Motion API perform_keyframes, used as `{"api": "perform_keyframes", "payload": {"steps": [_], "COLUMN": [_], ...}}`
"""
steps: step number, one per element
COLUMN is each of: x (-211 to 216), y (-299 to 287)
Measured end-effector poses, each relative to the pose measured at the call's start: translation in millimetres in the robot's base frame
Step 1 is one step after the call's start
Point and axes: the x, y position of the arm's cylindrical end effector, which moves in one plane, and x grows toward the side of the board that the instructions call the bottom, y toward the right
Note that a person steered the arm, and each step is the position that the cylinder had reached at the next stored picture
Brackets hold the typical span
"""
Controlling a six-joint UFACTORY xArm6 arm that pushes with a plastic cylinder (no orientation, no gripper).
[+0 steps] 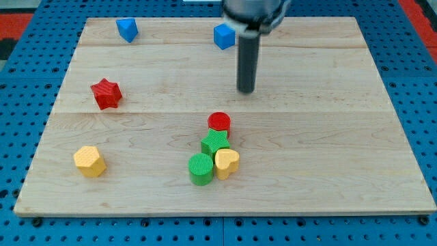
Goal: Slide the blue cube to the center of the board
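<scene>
wooden board [328, 137]: pale, light-grained, made of long planks joined side by side, seams running from the view's left to the view's right. edges look trapezoid in this view, narrower at the view's top, wider at the view's bottom. surface matt, evenly lit, soft shadows only.

blue perforated base [27, 68]: lies under the board and shows on every side of it; regular grid of small round holes; bright blue.

red surface [27, 17]: strip at the view's top left corner, beyond the blue base; a like red patch [416, 10] at the view's top right corner. detail too blurred to tell.
</scene>
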Motion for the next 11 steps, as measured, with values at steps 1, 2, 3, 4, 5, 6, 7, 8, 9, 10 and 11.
{"api": "perform_keyframes", "payload": {"steps": [1, 2, 3, 4, 5, 6, 7, 8, 9, 10, 11], "x": [-108, -156, -137, -64, -49, -106, -144, -113, -26, -12, -61], "y": [23, 15, -61, -88, -85, -111, -65, -30, -30, -32, -32]}}
